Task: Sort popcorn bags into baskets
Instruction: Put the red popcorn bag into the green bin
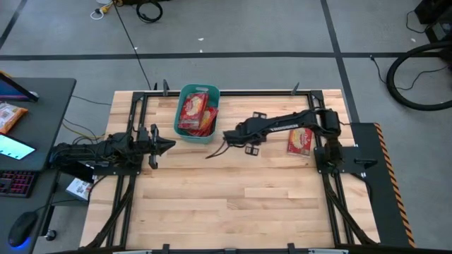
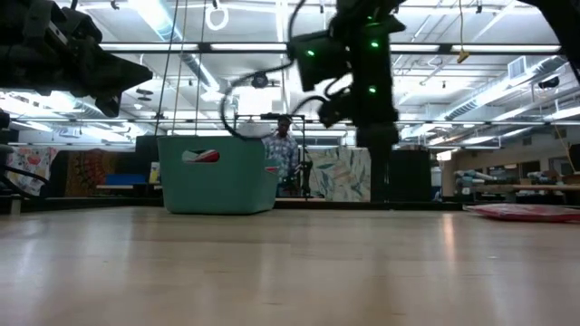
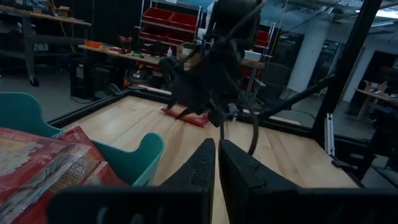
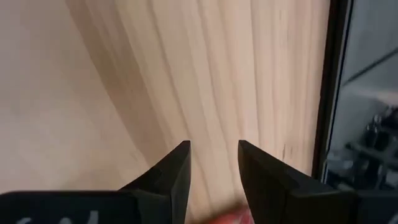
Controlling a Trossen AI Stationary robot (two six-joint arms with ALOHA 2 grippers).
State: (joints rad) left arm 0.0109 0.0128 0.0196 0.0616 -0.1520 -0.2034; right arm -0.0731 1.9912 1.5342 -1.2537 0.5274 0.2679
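The teal basket [image 1: 197,92] stands near the table's far edge, left of centre, and holds several red popcorn bags [image 1: 195,114]; in the low view red shows through the basket's handle holes. Another red popcorn bag [image 1: 300,141] lies flat on the table's right side, also seen low at the right [image 2: 526,212]. My right gripper [image 1: 227,134] hangs open above bare wood just right of the basket, holding nothing [image 4: 214,165]. My left gripper [image 1: 169,144] is shut and empty [image 3: 217,163], just left and near side of the basket.
A black metal frame [image 1: 233,92] runs around the wooden table. A dark cable [image 1: 215,151] hangs below the right arm. A desk at the left carries an orange-and-white packet [image 1: 10,117] and a keyboard. A person [image 2: 284,149] stands far behind the basket.
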